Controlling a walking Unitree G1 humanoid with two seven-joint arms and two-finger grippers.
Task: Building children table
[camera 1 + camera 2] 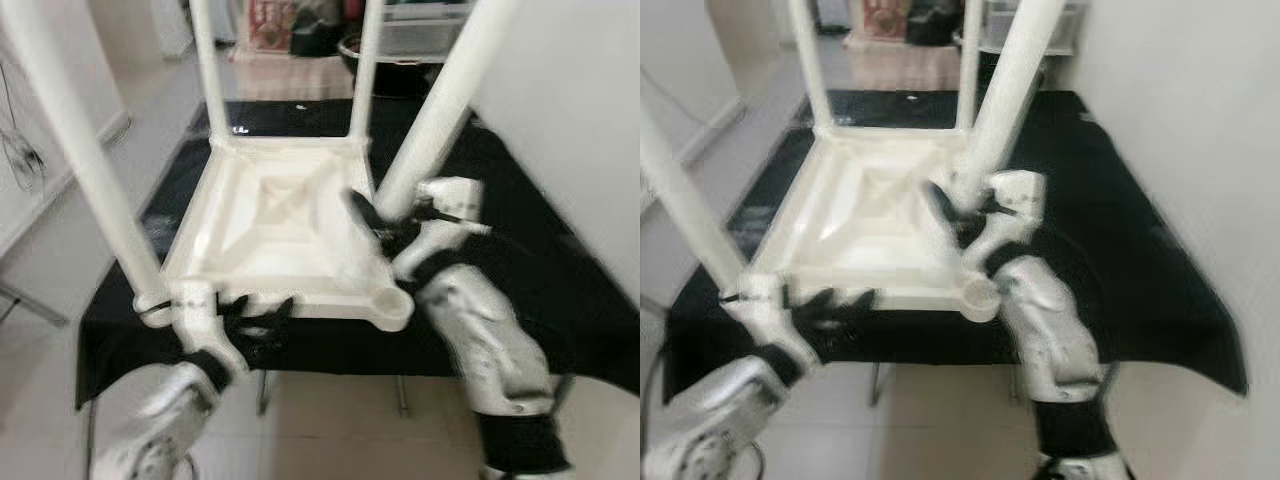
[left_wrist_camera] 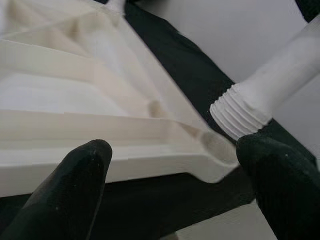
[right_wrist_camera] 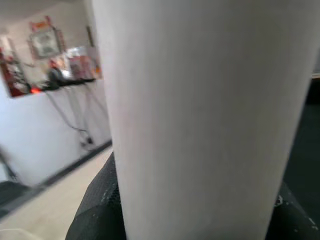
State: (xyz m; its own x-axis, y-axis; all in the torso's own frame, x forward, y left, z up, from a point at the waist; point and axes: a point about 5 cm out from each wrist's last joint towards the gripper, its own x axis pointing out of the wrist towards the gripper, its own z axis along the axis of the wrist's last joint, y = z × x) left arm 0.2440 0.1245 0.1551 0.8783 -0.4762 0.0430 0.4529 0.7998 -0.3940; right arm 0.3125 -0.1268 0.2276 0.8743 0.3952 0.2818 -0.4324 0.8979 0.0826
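Three legs already stand up from the upside-down white tabletop (image 1: pixel 280 215), which lies on a black-draped work table (image 1: pixel 520 260): two far ones at 11 and 1 o'clock, one near-left at 8 o'clock. The fourth leg (image 1: pixel 445 100) is in my right gripper (image 1: pixel 385 228), fingers clamped around its lower shaft, tilted toward 1 o'clock; the right wrist view has the white tube (image 3: pixel 200 115) pressed between the black fingers, so the grip is firm. The threaded end (image 2: pixel 239 112) hangs just above and beside the empty corner socket (image 1: pixel 392 300) at 5 o'clock, not yet in it. My left gripper (image 1: pixel 250 318) is open, fingers spread at the near edge of the tabletop around 7 o'clock, next to the near-left leg (image 1: pixel 85 160), likely to brace the top against twisting while the last leg screws in. Judging the step: align threads over socket, straighten leg, lower, turn. Risk: tilt means cross-threading, or missing the socket. Head views blurred, contact on the left side unclear.
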